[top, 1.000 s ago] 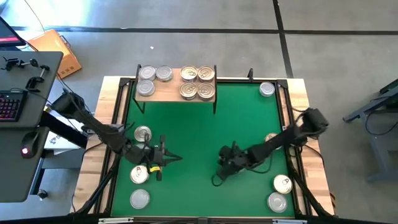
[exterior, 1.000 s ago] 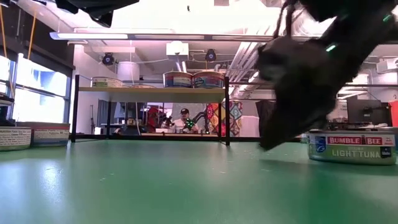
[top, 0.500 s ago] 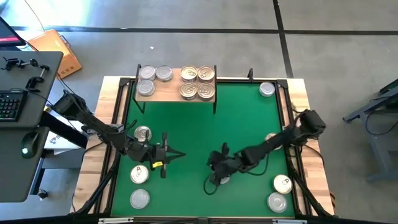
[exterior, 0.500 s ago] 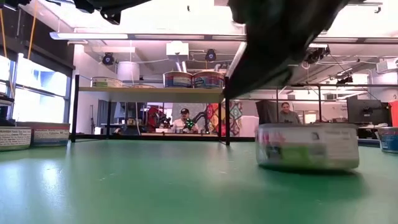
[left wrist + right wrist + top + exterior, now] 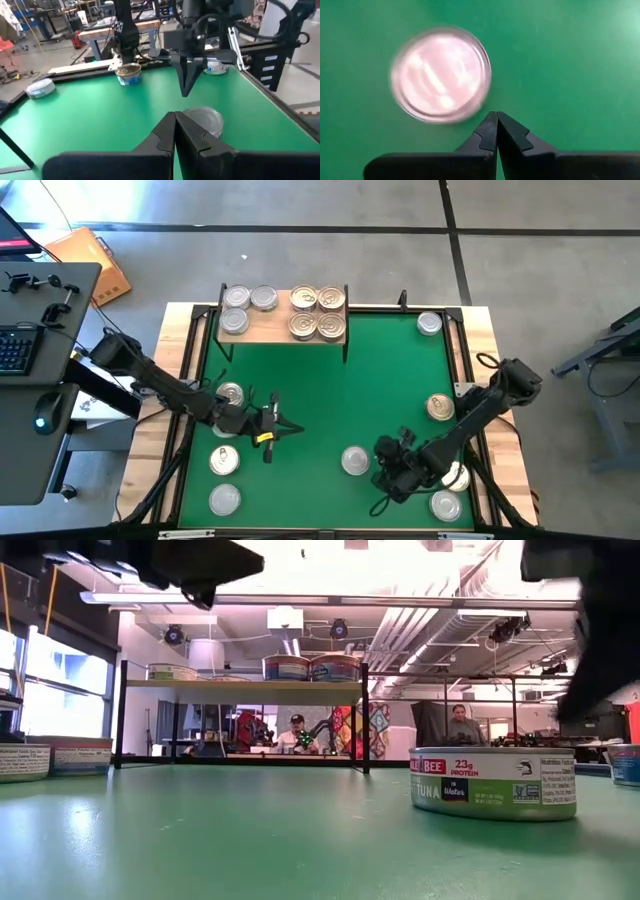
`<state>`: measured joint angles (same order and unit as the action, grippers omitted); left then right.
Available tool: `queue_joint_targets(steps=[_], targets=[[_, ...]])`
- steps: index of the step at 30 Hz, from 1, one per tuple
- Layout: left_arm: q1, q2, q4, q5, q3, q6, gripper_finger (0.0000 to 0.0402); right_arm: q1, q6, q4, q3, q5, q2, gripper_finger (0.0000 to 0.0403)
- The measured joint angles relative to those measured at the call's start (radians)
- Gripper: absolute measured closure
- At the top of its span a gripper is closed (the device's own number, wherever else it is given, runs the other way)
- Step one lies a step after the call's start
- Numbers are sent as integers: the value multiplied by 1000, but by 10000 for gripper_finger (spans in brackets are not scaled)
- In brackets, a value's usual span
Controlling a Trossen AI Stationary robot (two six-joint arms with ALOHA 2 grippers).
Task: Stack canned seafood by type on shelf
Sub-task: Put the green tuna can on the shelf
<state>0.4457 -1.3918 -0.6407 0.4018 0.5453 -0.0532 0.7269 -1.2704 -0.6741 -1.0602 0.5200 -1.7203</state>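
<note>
From my remote station, I see the right gripper [image 5: 388, 477] poised low over the green mat [image 5: 330, 390] near the table's front right, its two dark fingers [image 5: 496, 132] pressed together and holding nothing. Just beside its tip sits a short round silver-lidded tin [image 5: 354, 461], upright on the mat and apart from the fingers; the low view shows the same tin [image 5: 494, 783] standing alone with a tuna label on its side. Further right, a gold-lidded tin [image 5: 440, 408] rests near the mat's edge, and two more tins [image 5: 447, 504] lie by the front right corner, partly hidden by the arm. One silver tin [image 5: 429, 323] stands alone at the far right corner. Across the mat, I see the left gripper [image 5: 283, 428] hovering at mid-left, likewise clenched and empty. Beside that arm lies another tin [image 5: 230, 395], with two more [image 5: 224, 461] nearer the front left corner. At the far edge stands the small light-wood shelf on thin black legs [image 5: 275, 328], carrying three silver-lidded tins [image 5: 235, 322] on its left half and four gold pull-tab tins [image 5: 318, 326] grouped on its right half. In the room beyond the table, I see seated people [image 5: 295, 734].
</note>
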Motion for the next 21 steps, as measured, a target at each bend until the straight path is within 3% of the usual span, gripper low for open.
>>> queue_joint_targets(steps=[5,13,21], targets=[[-29,-89,-6,-27,21,24,401,-23,-27,208,125,-15,-1,403],[-92,-265,-8,-136,149,25,401,-135,153,463,208,-13,-8,403],[-113,-389,-8,-383,264,0,401,-210,464,755,156,-58,-94,403]])
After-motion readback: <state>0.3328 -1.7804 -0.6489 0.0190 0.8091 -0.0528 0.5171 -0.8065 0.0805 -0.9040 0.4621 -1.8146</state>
